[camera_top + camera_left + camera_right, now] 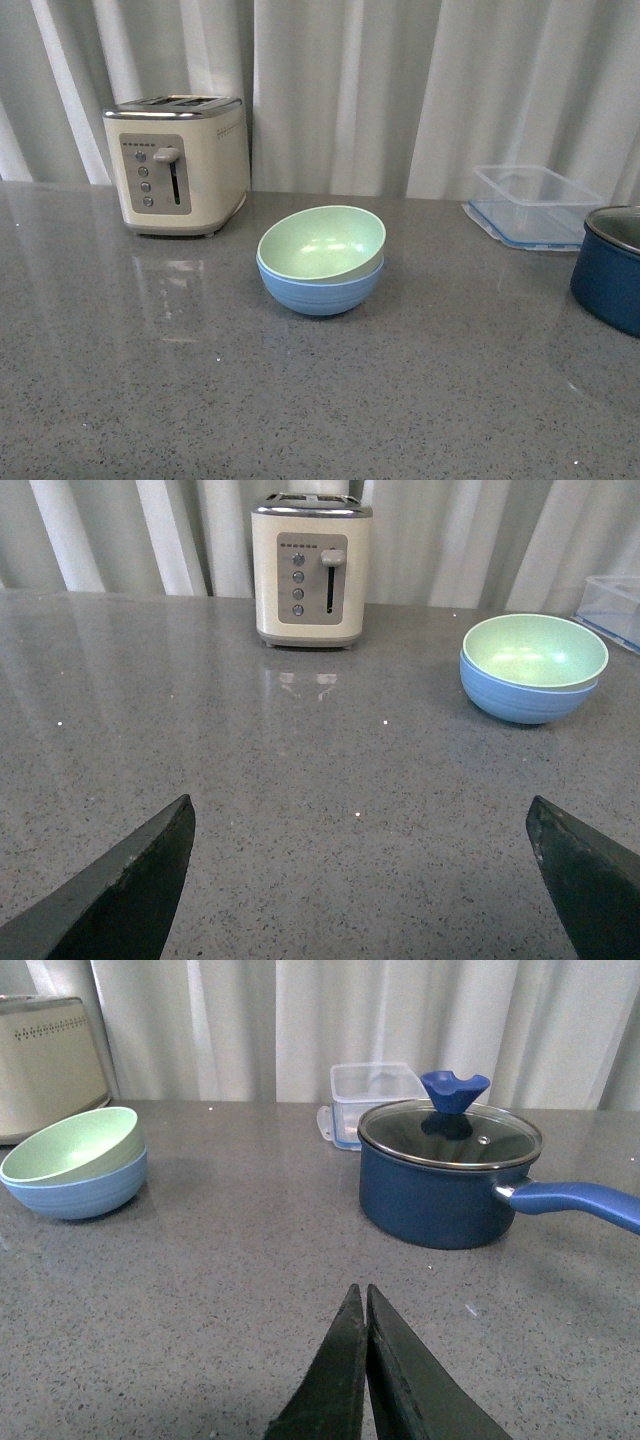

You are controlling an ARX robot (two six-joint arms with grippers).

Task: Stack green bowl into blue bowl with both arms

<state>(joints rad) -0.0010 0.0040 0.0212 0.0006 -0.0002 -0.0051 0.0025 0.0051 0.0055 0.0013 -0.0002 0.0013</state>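
The pale green bowl (322, 242) sits nested, slightly tilted, inside the light blue bowl (320, 288) at the middle of the grey counter. Neither arm shows in the front view. In the left wrist view my left gripper (360, 812) is open, its two dark fingertips wide apart over bare counter, with the green bowl (533, 650) and blue bowl (525, 696) far off and untouched. In the right wrist view my right gripper (361, 1292) is shut with nothing between its fingers, well away from the green bowl (70, 1147) and blue bowl (75, 1194).
A cream toaster (178, 163) stands at the back left. A clear plastic container (533, 205) sits at the back right. A dark navy pot (610, 266) stands at the right edge; the right wrist view shows its glass lid (450, 1132) and long handle (580, 1202).
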